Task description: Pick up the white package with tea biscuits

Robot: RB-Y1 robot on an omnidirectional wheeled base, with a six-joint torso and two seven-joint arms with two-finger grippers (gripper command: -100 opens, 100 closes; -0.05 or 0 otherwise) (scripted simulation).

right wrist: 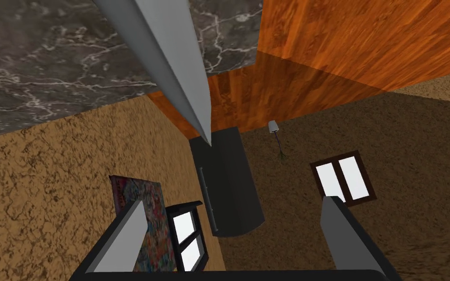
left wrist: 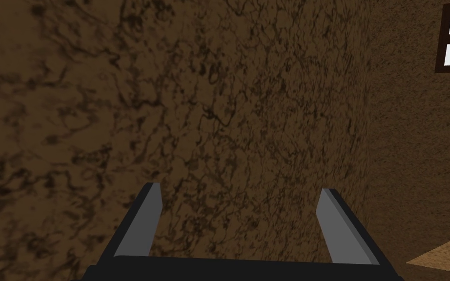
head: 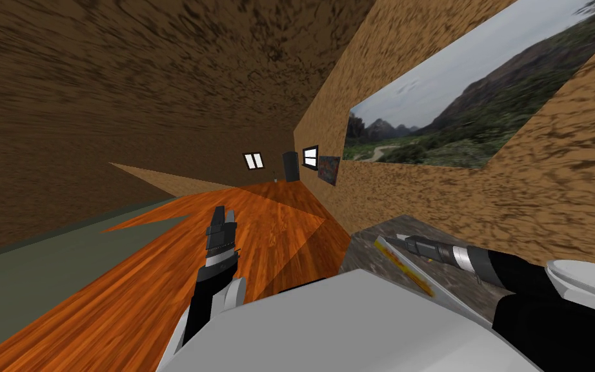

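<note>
The white package [head: 412, 274] lies flat on the dark marbled surface [head: 367, 248] at the near right. A yellow and orange strip runs along its left edge, and its near end is hidden. The right arm reaches in from the right over the same surface. The right tool [right wrist: 234, 201] ends just beside the far end of the package, on its right. Its two fingers stand wide apart with nothing between them. From that hand's camera the package is a long pale wedge ahead of the fingers, lying along the surface and outside their gap. Whether a finger touches it, I cannot tell.

Left of the surface is an orange wooden floor [head: 277, 219] that runs toward the far wall. There a tall dark cabinet [right wrist: 229, 190] stands in the corner between two small windows [right wrist: 343, 178]. A colourful painting [right wrist: 141, 214] hangs on the right wall near that corner, and a large mountain landscape [head: 470, 110] fills much of the same wall nearer by.

The left tool [head: 224, 213] is raised over the wooden floor at the near left, well apart from the package. Its fingers are spread and hold nothing.
</note>
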